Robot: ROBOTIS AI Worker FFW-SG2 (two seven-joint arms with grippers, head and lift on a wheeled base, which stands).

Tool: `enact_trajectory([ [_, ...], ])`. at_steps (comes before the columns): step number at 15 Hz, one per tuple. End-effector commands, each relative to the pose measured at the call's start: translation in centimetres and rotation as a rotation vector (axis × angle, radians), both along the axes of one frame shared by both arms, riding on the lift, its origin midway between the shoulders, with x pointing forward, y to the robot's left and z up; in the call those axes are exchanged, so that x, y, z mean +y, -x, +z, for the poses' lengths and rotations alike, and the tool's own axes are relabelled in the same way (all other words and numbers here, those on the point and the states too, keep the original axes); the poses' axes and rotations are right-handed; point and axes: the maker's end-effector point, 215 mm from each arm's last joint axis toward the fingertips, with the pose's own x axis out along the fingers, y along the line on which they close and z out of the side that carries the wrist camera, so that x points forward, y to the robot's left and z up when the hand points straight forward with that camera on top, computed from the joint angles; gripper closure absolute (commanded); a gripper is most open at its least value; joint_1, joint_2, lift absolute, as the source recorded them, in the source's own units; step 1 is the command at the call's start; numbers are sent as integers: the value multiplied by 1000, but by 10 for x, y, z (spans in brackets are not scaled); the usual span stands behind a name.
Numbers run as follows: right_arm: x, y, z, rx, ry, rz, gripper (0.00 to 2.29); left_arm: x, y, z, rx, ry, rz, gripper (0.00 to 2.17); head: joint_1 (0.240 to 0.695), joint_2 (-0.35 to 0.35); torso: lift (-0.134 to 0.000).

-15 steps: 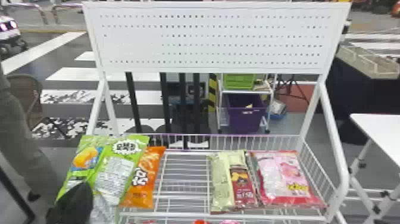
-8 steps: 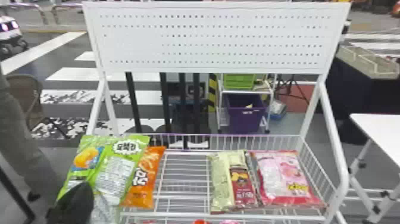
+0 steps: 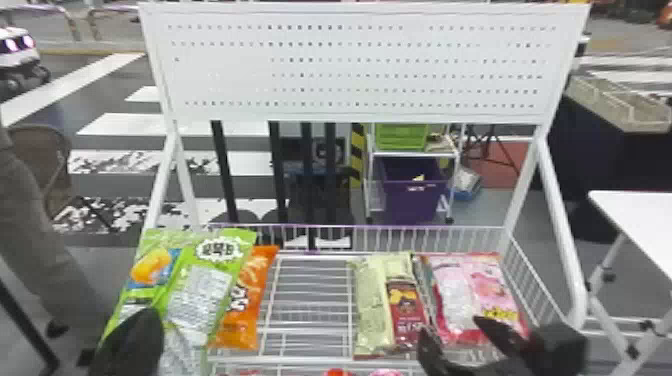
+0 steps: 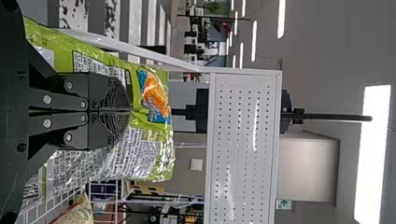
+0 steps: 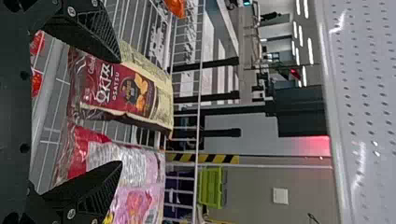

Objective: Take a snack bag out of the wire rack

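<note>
- Right gripper has come into the head view since the earlier frame, now at the near right; left gripper and green snack bag look unmoved.
- Head view: green snack bag at left, held in left gripper, overlapping the orange bag from this angle. Cannot tell whether the green one touches the wire rack.
- Same view: cream-and-burgundy bag lies right of centre in the rack, pink bag just right of it. Bare wires between the orange bag and the cream-and-burgundy one. White perforated board stands above, at the far side.
- Left wrist view: left gripper clenched, tips together, pinching the green snack bag; crinkled film shows to both sides of the fingers and beyond the tips.
- Right wrist view: right gripper released, fingers spread wide, nothing grasped. One finger overlaps the cream-and-burgundy bag, the other the pink bag; cannot tell if either touches. Both bags lie on the wires.
</note>
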Motion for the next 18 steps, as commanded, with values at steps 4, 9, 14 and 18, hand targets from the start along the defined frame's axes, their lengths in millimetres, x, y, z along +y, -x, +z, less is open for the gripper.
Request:
enact_trajectory([
  [4,49,-78,-41,146,49,70,127,1,-4,-7,9,-2,2,1885,499,0,0],
  [9,72,-111,-46,186,57,96,424,3,-6,-13,16,-3,6,1885,499,0,0],
  [14,70,-108,-56,232,95,71,2246,4,-9,-14,15,-2,7,1885,499,0,0],
  [18,72,-109,-50,222,91,69,2246,5,-10,-16,17,-2,9,1885,499,0,0],
])
